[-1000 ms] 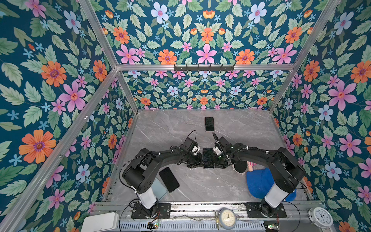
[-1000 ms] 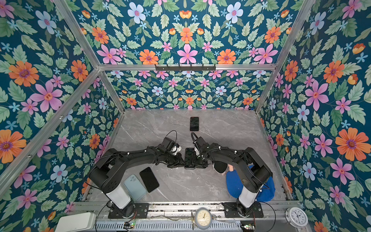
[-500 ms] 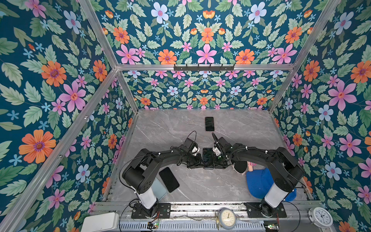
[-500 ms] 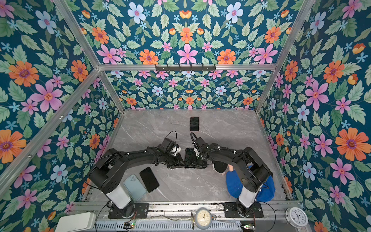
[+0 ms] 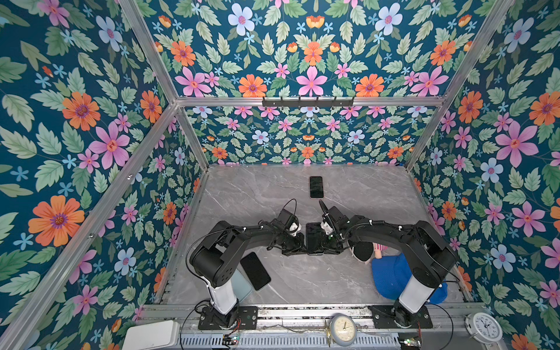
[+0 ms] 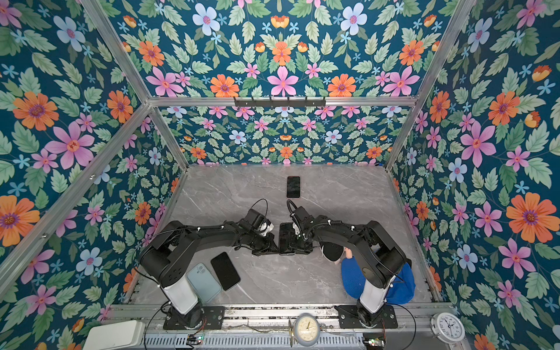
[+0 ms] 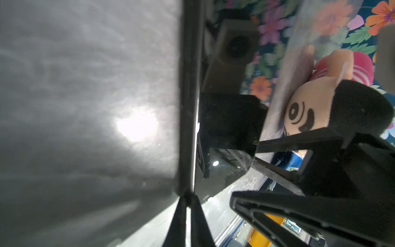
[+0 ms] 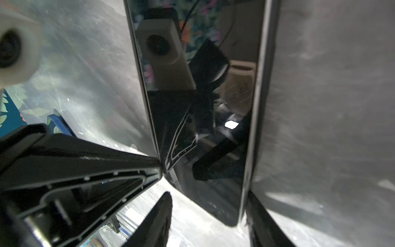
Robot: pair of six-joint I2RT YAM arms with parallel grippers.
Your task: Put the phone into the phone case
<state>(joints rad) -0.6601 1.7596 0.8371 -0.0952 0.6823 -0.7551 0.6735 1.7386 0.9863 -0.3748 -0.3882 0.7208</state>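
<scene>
At the middle of the table [image 5: 288, 281], the phone [image 5: 314, 238] sits between the left claw [image 5: 303, 246], pinched shut against one edge, and the right claw [image 5: 326, 244], gripping across its width; a hard shove could skid it free; whether the case is on cannot be told.

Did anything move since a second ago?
Hardly anything. The left pincer nipped shut, tips against the middle phone at its edge. The right pincer still straddles that phone, and the phone itself stayed put, like everything else.
</scene>
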